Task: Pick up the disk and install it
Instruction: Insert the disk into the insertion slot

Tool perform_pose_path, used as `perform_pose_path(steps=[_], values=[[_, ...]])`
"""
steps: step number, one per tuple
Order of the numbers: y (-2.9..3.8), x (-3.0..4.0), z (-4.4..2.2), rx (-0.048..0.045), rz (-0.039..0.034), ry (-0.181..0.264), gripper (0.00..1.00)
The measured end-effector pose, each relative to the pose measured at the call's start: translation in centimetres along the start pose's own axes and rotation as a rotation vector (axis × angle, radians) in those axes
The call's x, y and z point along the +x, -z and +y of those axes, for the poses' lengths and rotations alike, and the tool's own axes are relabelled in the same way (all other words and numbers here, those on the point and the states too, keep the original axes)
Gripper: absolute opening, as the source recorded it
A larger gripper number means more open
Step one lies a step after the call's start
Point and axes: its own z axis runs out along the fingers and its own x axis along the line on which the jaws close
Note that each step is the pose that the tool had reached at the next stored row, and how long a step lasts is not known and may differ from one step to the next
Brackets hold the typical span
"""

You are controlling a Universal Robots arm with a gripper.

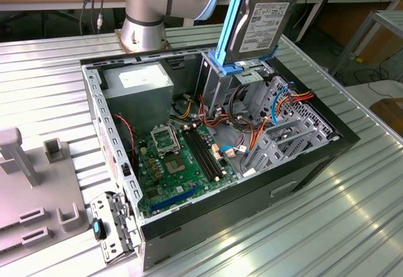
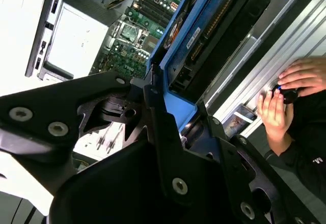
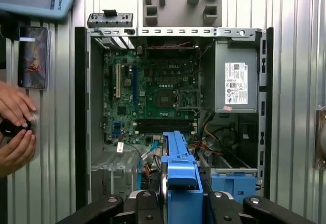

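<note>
The disk hangs upright over the open computer case, its dark body and white label framed by blue rails. Its lower end sits just above the metal drive cage at the back of the case. In the first wrist view my gripper is shut on the disk, with a black finger against each side of the blue carrier. The second wrist view shows the disk running away from my gripper toward the case.
Inside the case lie a green motherboard, a power supply and bundled cables. The arm's base stands behind the case. A grey fixture sits at the exterior view's left. A person's hands rest beside the case near a phone.
</note>
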Motion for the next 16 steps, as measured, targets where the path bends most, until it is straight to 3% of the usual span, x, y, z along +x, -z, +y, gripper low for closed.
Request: perform_pose_path(steps=[4, 7, 16], values=[[-0.13, 0.16, -2.0, 0.0, 0.0, 0.0, 0.37], [-0.23, 0.42, -3.1, 0.0, 0.0, 0.0, 0.37], [-0.53, 2.47, -4.38, -0.0001, 0.0002, 0.0, 0.37]])
